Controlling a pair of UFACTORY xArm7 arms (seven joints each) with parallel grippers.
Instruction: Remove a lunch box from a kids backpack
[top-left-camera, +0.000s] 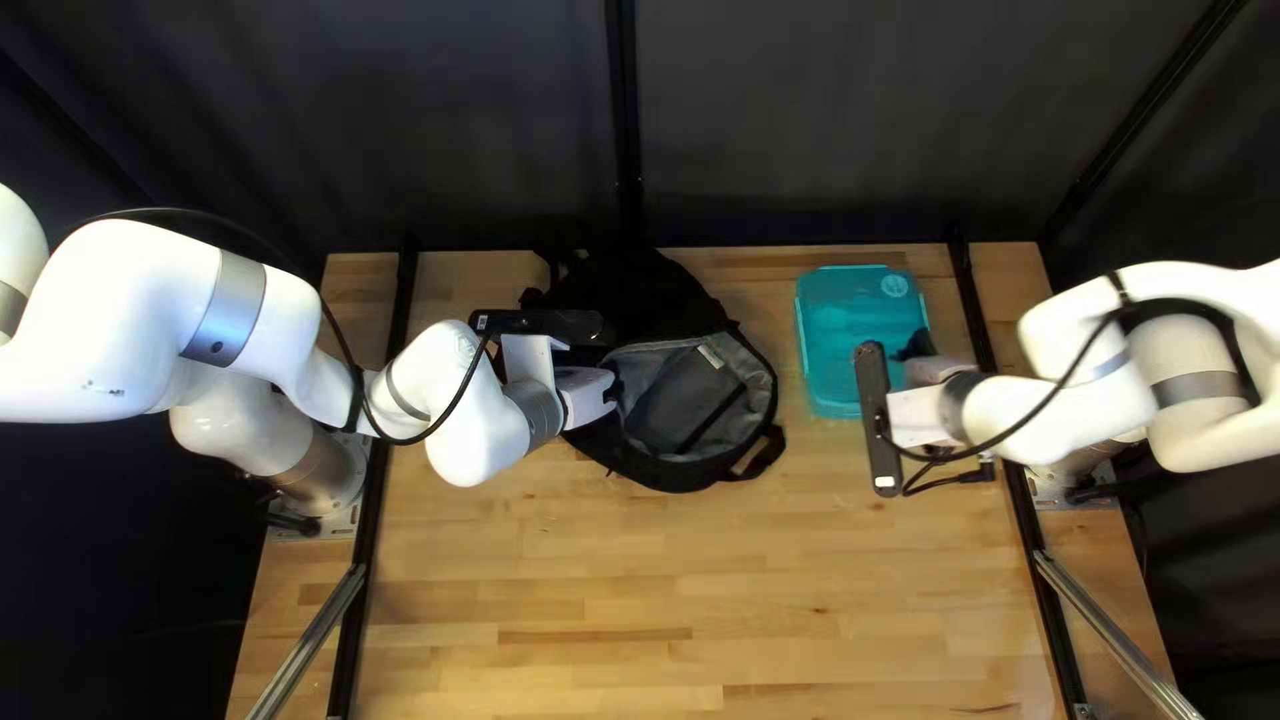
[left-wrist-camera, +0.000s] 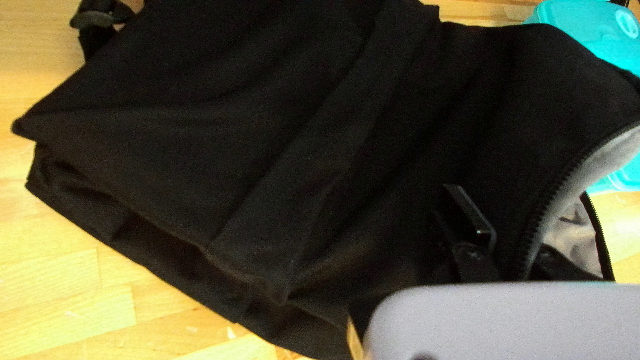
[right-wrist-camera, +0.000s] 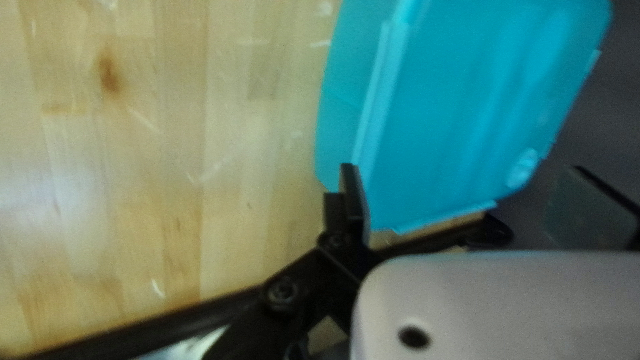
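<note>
My left gripper [top-left-camera: 616,390] is at the near-left rim of the black backpack's [top-left-camera: 680,300] unzipped, grey-lined opening. In the left wrist view the left gripper [left-wrist-camera: 503,223] is shut on the zippered edge of the backpack [left-wrist-camera: 267,127]: one finger presses the black outside, while the other goes behind the cloth, its tip hidden. The teal lunch box [top-left-camera: 840,314] lies on the table right of the backpack. My right gripper [top-left-camera: 918,347] hangs over its near-right side. In the right wrist view the right gripper [right-wrist-camera: 467,200] stands open, the lunch box [right-wrist-camera: 460,100] ahead of its spread fingers.
Black rails [top-left-camera: 980,320] run along both sides of the wooden table [top-left-camera: 694,587], and a dark curtain hangs behind its far edge. A backpack strap [top-left-camera: 763,456] lies near the opening. Wood surface stretches toward the near edge.
</note>
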